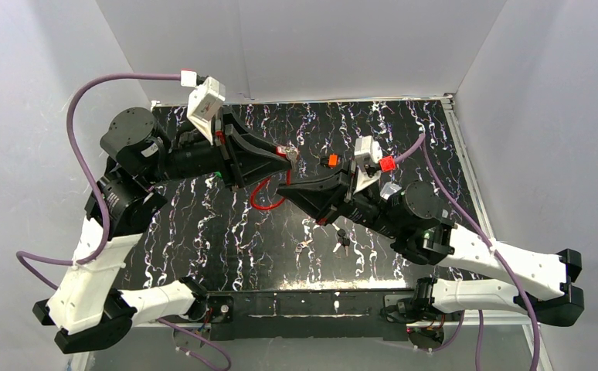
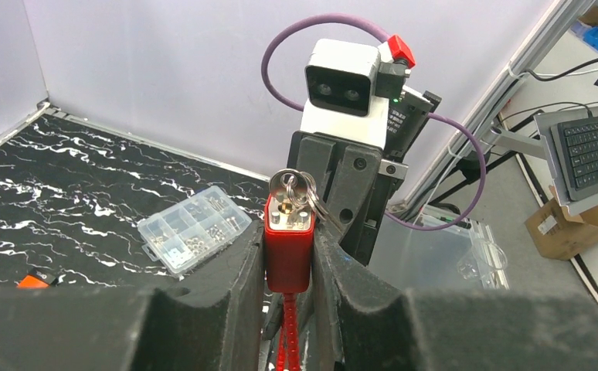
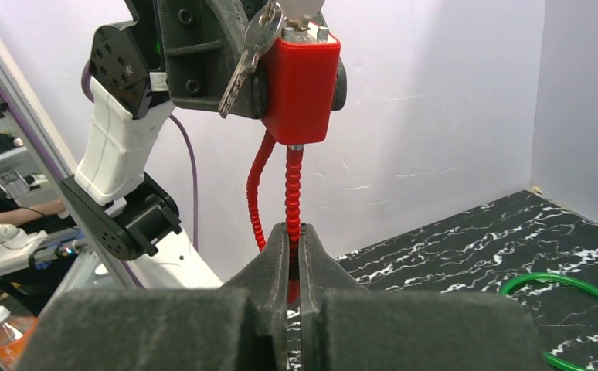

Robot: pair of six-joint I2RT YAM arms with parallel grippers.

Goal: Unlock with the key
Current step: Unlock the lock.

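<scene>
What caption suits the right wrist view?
Right pincer grips the red cable beneath the padlock, key inserted.
</scene>
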